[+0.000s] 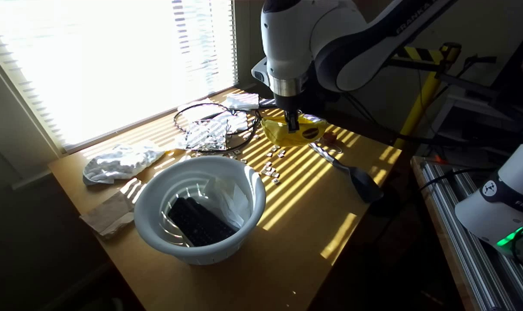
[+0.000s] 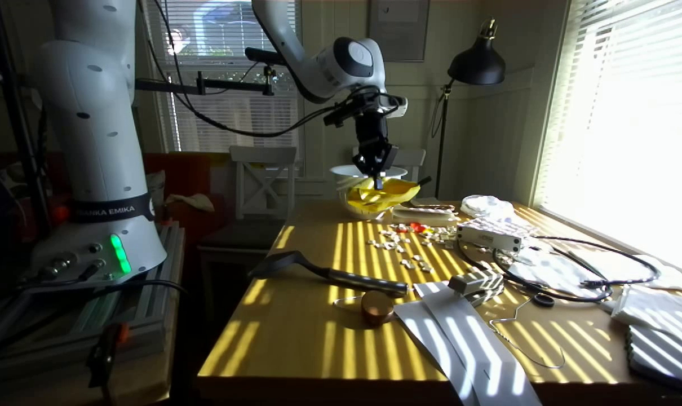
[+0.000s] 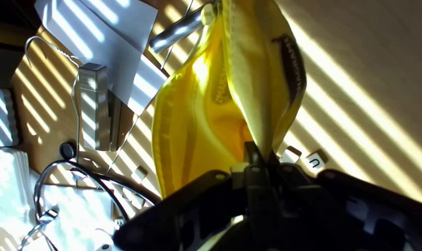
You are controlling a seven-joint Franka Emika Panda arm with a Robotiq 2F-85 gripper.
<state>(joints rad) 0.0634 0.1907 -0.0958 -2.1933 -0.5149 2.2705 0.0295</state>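
A yellow cloth pouch (image 3: pixel 193 139) shaped like a banana, with a dark oval label, hangs from my gripper (image 3: pixel 263 157). The fingers are shut on one edge of its cloth, and its mouth gapes beside them in the wrist view. In both exterior views the gripper (image 1: pixel 292 125) points down with the pouch (image 1: pixel 276 131) spread to either side of it. The pouch (image 2: pixel 383 196) appears raised above the table in an exterior view. Small white letter tiles (image 3: pixel 315 161) lie on the wood below, one marked with a curved letter.
A white basin (image 1: pixel 147 224) holds a black keyboard (image 1: pixel 201 224) and pale wrapping. A dark spatula (image 2: pixel 318 270) lies near one table edge. Black cable (image 2: pixel 628 281), folded paper (image 2: pixel 459 332), a copper-coloured cup (image 2: pixel 376 308) and a crumpled white cloth (image 1: pixel 119 164) also occupy the table.
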